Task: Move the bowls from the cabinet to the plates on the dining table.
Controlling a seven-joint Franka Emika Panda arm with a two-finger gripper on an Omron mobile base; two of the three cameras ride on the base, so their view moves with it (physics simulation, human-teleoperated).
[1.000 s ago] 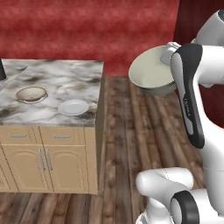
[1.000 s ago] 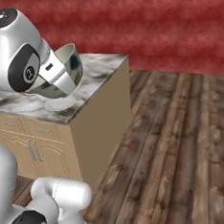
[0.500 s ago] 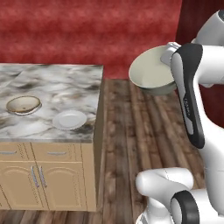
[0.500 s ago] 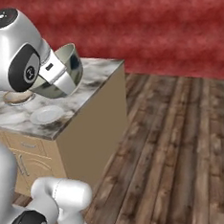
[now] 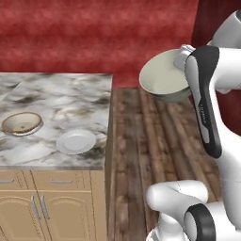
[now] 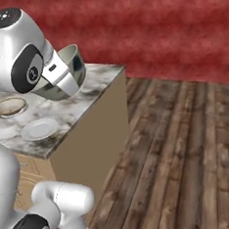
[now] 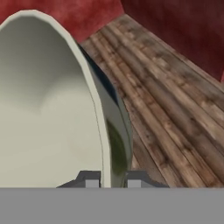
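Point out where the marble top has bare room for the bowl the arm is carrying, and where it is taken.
The dining table is bare across its back and along its right edge. The front is crowded: the tan bowl sits front-left, and the bare plate lies beside it near the front edge. The gripper holds the grey-green bowl over the wood floor.

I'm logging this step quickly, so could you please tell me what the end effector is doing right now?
End effector: closed on the rim of the grey-green bowl, held up over the wooden floor, beside the dining table.

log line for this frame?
gripper: shut on grey-green bowl rim | bowl: tilted, above floor | tan bowl: on table | plate: bare
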